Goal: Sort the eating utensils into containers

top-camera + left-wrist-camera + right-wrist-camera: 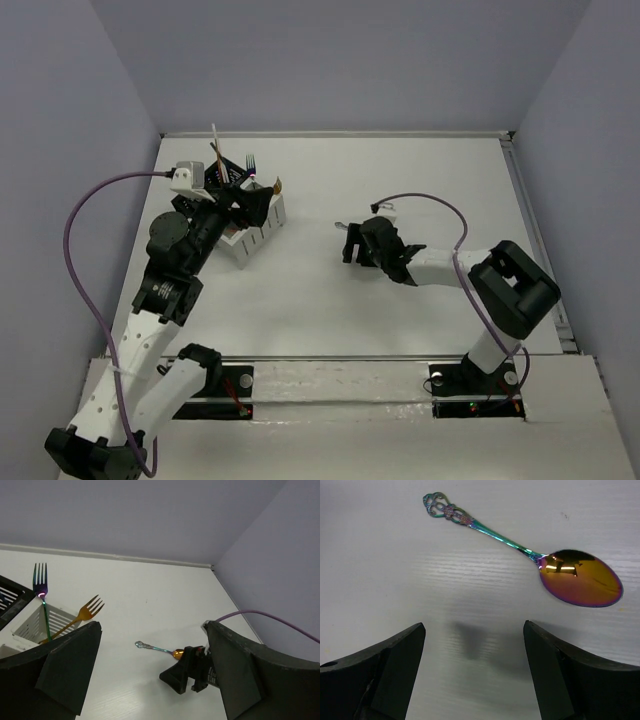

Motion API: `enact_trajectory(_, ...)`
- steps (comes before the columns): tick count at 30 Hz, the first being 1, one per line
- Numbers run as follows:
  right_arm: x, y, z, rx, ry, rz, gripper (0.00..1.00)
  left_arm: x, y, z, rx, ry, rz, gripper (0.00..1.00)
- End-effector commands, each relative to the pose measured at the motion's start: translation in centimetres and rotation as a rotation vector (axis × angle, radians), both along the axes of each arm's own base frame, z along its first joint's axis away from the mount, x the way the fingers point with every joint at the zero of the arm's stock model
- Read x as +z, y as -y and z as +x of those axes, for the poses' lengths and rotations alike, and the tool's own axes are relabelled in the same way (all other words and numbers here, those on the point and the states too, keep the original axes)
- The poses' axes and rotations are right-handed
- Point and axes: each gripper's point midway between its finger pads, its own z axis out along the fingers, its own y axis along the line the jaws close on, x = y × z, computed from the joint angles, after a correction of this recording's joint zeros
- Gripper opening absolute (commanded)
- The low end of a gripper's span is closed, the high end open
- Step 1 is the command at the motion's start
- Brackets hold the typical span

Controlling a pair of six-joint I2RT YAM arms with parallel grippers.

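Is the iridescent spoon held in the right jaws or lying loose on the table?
Lying loose: the spoon rests flat on the table, beyond the open right jaws, touching neither.

White table [400, 310] w/ faint grain, boxed in by plain lavender walls: back wall [340, 60], left wall [50, 150], right wall [600, 150]. Pale board [340, 385] runs along near edge. Thin metal strip [535, 230] along table's rt edge.

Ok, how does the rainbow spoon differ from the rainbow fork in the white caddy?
The spoon lies flat on the table; the fork stands nearly upright in the white caddy, tines up. The spoon ends in a rounded bowl, the fork in tines. The spoon lies alone; the fork has an orange fork leaning beside it. Both have an iridescent teal-purple finish.
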Motion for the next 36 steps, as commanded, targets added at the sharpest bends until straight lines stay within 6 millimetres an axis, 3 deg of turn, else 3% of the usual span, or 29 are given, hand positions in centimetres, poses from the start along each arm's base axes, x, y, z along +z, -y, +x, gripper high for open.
enact_trajectory(1,1.0,-0.7,3.3,-0.053,0.041,0.073,0.85,4.2,0.8,-2.4,-0.081,0.141,-0.046,0.99)
enact_trajectory(12,-1.2,2.8,7.6,-0.180,0.027,0.033,0.87,5.4,0.9,-3.8,-0.108,0.176,-0.060,0.99)
enact_trajectory(15,-1.3,2.7,8.4,-0.169,0.022,-0.014,0.86,5.5,1.1,-4.1,-0.117,0.180,-0.064,0.99)
enact_trajectory(18,-2.4,3.2,8.9,-0.167,-0.001,-0.092,0.85,5.5,1.1,-4.1,-0.116,0.180,-0.063,0.99)
enact_trajectory(19,-2.7,3.8,9.2,-0.178,-0.008,-0.142,0.80,5.5,1.1,-4.1,-0.117,0.178,-0.064,0.99)
enact_trajectory(28,-2.9,6.4,10.3,-0.234,-0.062,-0.347,0.68,5.3,1.6,-4.1,-0.137,0.173,-0.071,0.99)
enact_trajectory(33,-3.1,7.6,11.7,-0.292,-0.093,-0.361,0.67,5.2,1.7,-4.1,-0.142,0.167,-0.071,0.99)
enact_trajectory(36,-3.8,8.1,12.0,-0.331,-0.117,-0.321,0.73,5.1,2.1,-4.3,-0.160,0.165,-0.075,0.99)
